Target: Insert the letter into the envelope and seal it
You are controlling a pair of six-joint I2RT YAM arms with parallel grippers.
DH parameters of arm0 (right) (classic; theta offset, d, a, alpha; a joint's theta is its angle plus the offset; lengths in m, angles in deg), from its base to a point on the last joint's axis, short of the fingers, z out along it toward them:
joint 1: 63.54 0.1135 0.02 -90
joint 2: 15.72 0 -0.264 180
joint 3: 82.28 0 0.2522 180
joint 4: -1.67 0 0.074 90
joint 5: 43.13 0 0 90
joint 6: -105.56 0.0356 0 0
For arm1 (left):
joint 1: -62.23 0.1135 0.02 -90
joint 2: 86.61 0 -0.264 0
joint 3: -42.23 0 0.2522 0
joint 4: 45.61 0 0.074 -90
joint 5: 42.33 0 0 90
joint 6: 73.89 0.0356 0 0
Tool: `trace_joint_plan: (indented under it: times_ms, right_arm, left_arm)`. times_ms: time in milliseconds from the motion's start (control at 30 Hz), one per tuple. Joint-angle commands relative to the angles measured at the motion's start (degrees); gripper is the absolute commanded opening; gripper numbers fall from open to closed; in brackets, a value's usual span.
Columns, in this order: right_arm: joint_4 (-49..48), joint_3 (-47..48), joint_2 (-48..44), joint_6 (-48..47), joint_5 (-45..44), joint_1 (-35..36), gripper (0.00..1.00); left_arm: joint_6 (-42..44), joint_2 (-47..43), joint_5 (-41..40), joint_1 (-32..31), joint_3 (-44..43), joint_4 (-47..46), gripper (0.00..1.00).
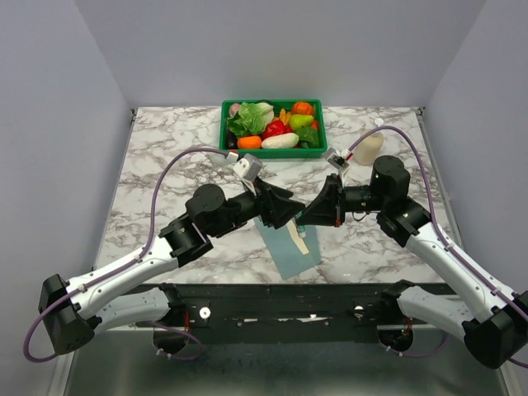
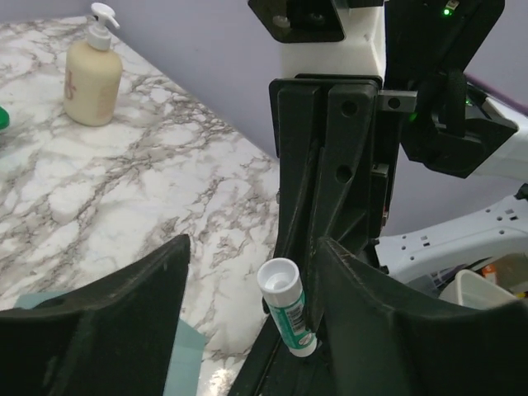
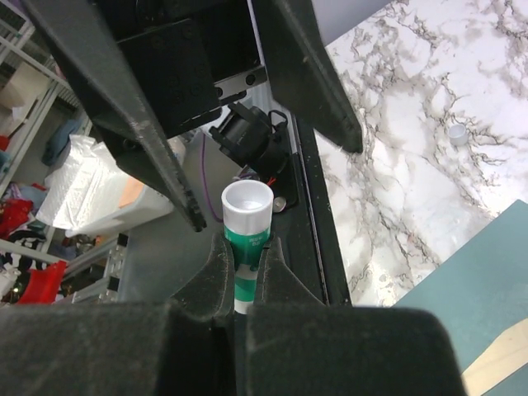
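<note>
Near the envelope [image 1: 289, 256], right tool [image 3: 245, 268] clamped on glue stick [image 3: 247, 214], left tool [image 2: 247, 280] open around it

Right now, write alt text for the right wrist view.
The right gripper clamps an uncapped green-and-white glue stick, with the open left gripper flanking it. At lower right the teal envelope lies on the marble table, the beige letter at the frame's corner.

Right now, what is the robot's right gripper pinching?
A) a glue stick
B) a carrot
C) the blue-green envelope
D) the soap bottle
A: in the right wrist view, the right gripper is shut on a white glue stick with a green label, its open end pointing up towards the camera.
</note>
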Motion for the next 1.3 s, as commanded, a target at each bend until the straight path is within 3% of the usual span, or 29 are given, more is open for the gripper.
trace_joint_plan:
  times_ms: [0,100,267,467,567,667,700,833,967,1067,1267]
  right_arm:
    - [-1.38,-0.83,-0.45,-0.43,-0.59,0.30,0.01]
    - [-1.21,-0.83,-0.72,-0.43,-1.47,0.39,0.01]
    - [-1.29,-1.09,-1.16,-0.25,-3.05,0.30,0.01]
    - [-1.21,-1.18,-1.51,-0.08,-5.08,0.30,0.01]
    - [-1.21,-1.18,-1.51,0.01,-5.52,0.30,0.01]
    - [-1.21,-1.18,-1.60,0.01,-6.04,0.30,0.01]
    - [-1.21,-1.18,-1.51,0.18,-6.39,0.30,0.01]
    - [-1.38,-1.18,-1.69,0.54,-7.45,0.30,0.02]
    - [-1.65,-1.53,-1.60,1.33,-7.98,0.30,0.24]
    - [-3.58,-1.97,-1.51,2.20,-7.89,0.30,0.33]
    - [-4.46,-2.50,-1.33,3.26,-7.89,0.30,0.42]
  left_arm:
    - [-2.33,1.53,2.94,0.08,-1.07,-1.24,0.59]
    - [-3.38,1.45,3.29,0.08,-0.54,-1.24,0.53]
    - [-4.62,1.62,3.64,0.08,-0.37,-0.80,0.52]
    - [-5.49,1.80,4.61,0.08,-0.02,-0.63,0.41]
    - [-5.76,1.97,5.13,0.08,0.07,-0.63,0.26]
    - [-6.11,2.32,5.92,-0.01,-0.10,-0.71,0.02]
    - [-6.20,2.50,6.19,0.08,-0.10,-0.72,0.00]
    - [-6.46,1.98,6.89,-0.01,0.42,-2.03,0.00]
    - [-6.55,1.01,6.01,-0.01,0.69,-2.38,0.00]
    - [-6.55,0.74,5.49,-0.01,0.34,-2.47,0.00]
    - [-6.72,1.01,4.70,-0.01,-0.54,-3.17,0.00]
